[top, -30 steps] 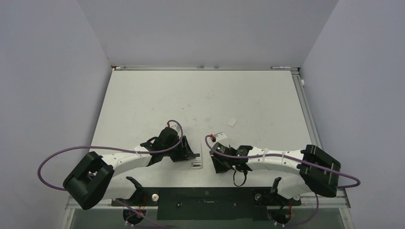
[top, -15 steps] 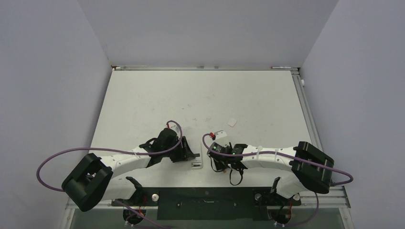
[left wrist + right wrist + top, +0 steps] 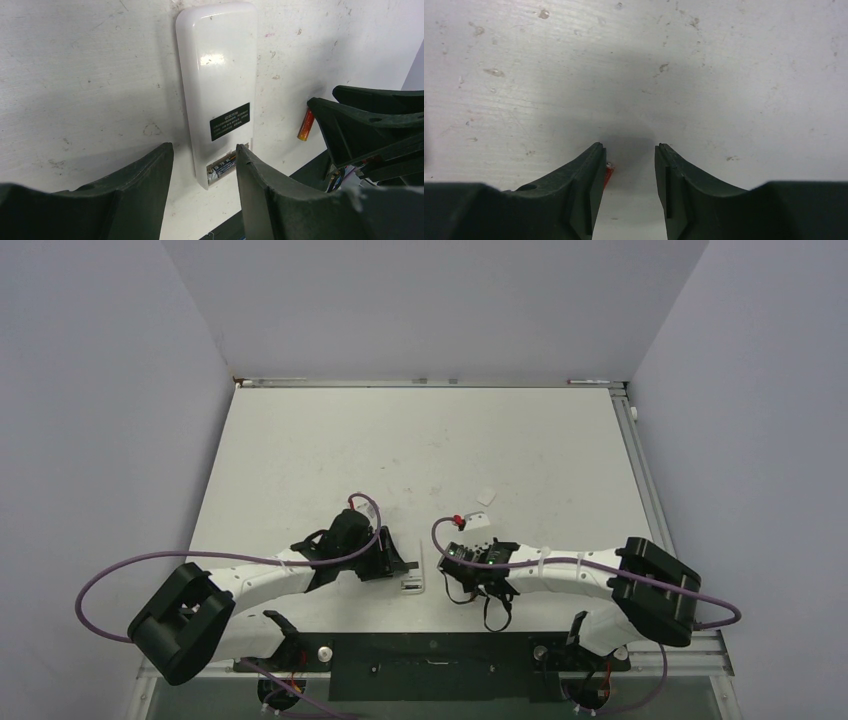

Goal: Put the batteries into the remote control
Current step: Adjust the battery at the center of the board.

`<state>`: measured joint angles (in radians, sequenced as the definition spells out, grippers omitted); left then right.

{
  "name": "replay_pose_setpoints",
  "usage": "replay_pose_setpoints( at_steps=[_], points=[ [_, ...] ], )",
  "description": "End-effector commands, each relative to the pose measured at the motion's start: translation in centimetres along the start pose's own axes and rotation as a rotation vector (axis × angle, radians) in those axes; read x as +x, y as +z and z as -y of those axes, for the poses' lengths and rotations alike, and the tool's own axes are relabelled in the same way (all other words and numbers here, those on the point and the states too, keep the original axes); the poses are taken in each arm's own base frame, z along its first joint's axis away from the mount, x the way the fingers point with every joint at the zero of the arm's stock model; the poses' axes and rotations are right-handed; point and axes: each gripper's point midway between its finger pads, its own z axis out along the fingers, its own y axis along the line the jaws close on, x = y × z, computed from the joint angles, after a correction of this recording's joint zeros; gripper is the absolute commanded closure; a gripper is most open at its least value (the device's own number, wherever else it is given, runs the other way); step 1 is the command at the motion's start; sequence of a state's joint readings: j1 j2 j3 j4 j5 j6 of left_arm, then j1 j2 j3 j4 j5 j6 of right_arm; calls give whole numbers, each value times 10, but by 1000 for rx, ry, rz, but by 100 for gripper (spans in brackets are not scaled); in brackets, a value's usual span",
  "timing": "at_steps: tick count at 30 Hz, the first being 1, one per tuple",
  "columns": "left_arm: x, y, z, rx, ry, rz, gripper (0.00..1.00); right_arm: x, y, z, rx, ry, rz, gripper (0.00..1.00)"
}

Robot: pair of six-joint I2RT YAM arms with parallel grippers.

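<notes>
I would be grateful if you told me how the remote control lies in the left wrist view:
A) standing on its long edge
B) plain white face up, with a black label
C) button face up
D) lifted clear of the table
B: the remote control lies flat on the table with its plain white face and a black label turned upward; no buttons show.

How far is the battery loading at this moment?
Done: the remote control lies plain face up, its compartment open at the near end; a battery already lies in it. In hand: the open left gripper straddles that end; the open right gripper has a battery beside one finger, not clamped. Remaining: grip, insert, close.
</notes>
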<state>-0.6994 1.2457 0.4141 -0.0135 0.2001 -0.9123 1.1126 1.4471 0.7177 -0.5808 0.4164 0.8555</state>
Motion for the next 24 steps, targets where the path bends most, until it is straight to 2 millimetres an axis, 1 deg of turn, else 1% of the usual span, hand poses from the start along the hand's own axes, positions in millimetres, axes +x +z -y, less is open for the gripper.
replay_pose_setpoints(
  at_steps=[1,4,7,10,13,14,15,18,19,22,24],
  points=[
    [15,3,-19,-57,8,-46,53,1,-6,24,82,38,32,60],
    [16,4,-19,-56,4,-55,53,-14,-17,17,32,80,80,60],
    [16,4,-18,-51,4,-57,53,-24,-29,19,18,100,110,60],
    [15,3,-17,-48,5,-52,53,-24,-37,24,10,108,110,60],
    [15,2,-17,-51,7,-47,53,-11,-37,24,-19,107,71,61],
    [15,3,-17,-52,8,-50,53,-6,-35,23,-35,106,54,65],
    [15,3,-17,-50,10,-52,53,3,-33,23,-46,101,31,71],
    [16,3,-17,-50,12,-58,53,19,-31,18,-92,96,-16,88],
    [17,3,-17,-49,14,-61,53,23,-30,18,-101,92,-29,91],
    [17,4,-17,-49,16,-63,53,35,-30,13,-136,80,-61,91],
    [17,4,-18,-49,17,-64,53,39,-30,7,-165,76,-72,91]
  ],
)
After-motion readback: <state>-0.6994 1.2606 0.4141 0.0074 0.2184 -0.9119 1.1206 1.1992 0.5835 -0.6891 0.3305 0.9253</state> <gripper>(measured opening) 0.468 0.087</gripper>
